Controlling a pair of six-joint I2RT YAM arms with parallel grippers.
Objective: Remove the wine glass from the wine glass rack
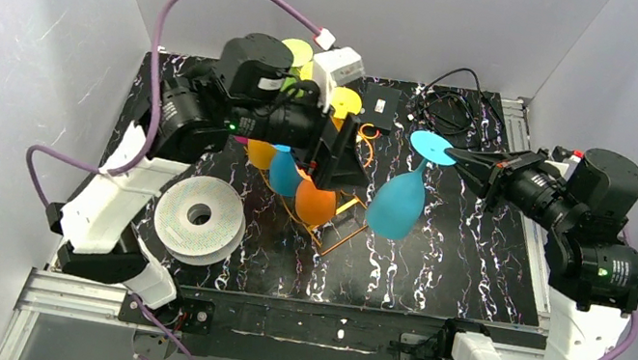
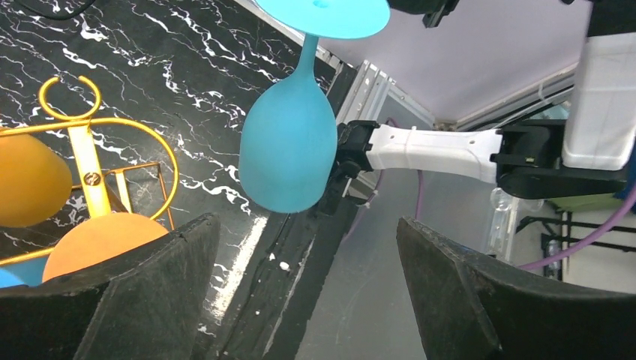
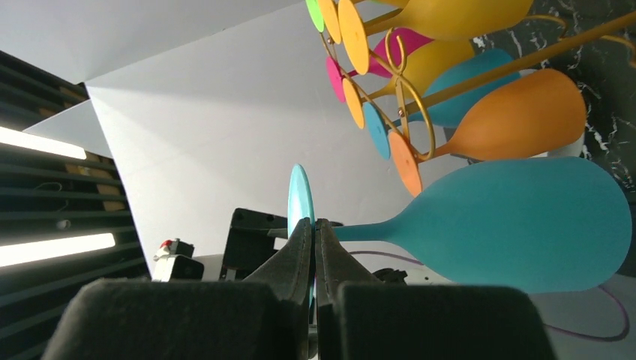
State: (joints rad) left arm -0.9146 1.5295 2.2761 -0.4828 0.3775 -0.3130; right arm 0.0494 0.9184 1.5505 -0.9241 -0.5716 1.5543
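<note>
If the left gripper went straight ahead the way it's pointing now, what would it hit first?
Most likely the bowl of the blue wine glass, which hangs from the right gripper just ahead of the open left gripper, slightly left of its centre line. Depth is unclear, so it might slip past on the glass's right.

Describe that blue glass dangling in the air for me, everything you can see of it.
The blue wine glass is opaque and matte, plastic by the look, with a flat round foot, thin stem and egg-shaped bowl. It hangs upside down, bowl lowest, slightly tilted, above the black marbled table. The right gripper pinches the foot's rim; nothing else touches it. It is clear of the gold wire rack beside it.
</note>
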